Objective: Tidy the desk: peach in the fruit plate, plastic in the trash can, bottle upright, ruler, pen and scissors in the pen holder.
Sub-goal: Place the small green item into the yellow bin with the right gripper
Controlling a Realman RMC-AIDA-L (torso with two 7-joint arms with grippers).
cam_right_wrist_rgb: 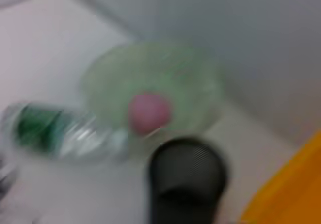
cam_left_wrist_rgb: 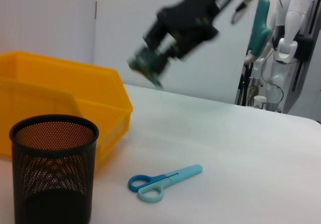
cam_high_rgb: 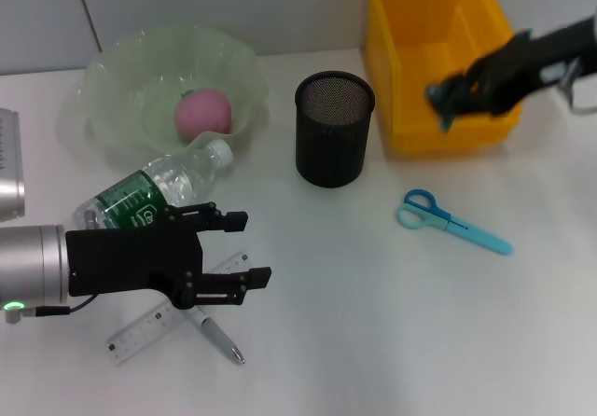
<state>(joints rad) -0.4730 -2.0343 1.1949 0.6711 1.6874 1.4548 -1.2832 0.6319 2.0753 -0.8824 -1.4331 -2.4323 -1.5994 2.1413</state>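
Observation:
The pink peach (cam_high_rgb: 203,111) lies in the green fruit plate (cam_high_rgb: 112,85). In front of the plate, the clear bottle (cam_high_rgb: 154,192) with a green label rests on its side. My left gripper (cam_high_rgb: 244,248) is open just beside it, above the clear ruler (cam_high_rgb: 140,332) and the pen (cam_high_rgb: 216,335), holding nothing. The black mesh pen holder (cam_high_rgb: 334,127) stands mid-table, with the blue scissors (cam_high_rgb: 448,220) to its right. My right gripper (cam_high_rgb: 443,94) is shut on a greenish scrap of plastic (cam_left_wrist_rgb: 149,64) over the front of the yellow trash can (cam_high_rgb: 438,52).
My silver left wrist camera shows at the left edge of the head view. The wall runs close behind the plate and the bin. The right wrist view shows the peach (cam_right_wrist_rgb: 149,112), the bottle (cam_right_wrist_rgb: 50,128) and the pen holder (cam_right_wrist_rgb: 188,179) blurred.

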